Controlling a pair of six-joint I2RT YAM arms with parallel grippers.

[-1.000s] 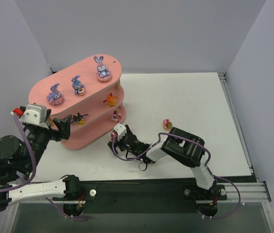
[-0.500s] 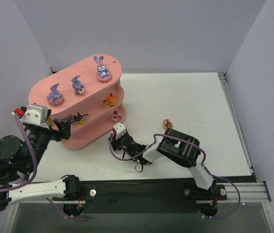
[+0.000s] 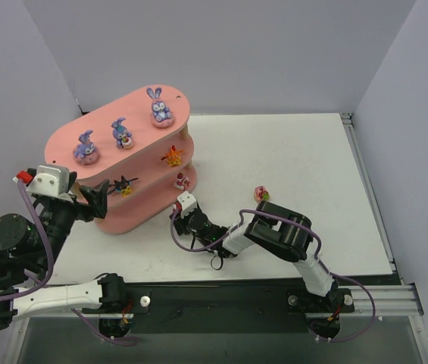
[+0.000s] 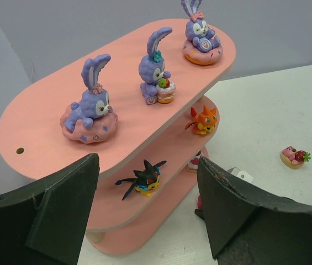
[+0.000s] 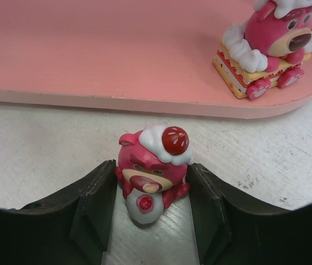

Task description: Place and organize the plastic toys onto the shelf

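1. White worktop (image 3: 289, 152) is seen, salmon shelf (image 3: 139, 114) at upper left
2. A pink bear toy (image 5: 153, 160) at lower centre is gripped by the right end effector (image 5: 151, 174)
3. The left end effector (image 4: 147, 161) is held open

Shelf (image 4: 51, 110) is glowing salmon pink, bunnies (image 4: 154, 69) are showing purple-blue on pink bases, and the pink bear (image 5: 153, 165) is wearing a red-and-white topping.
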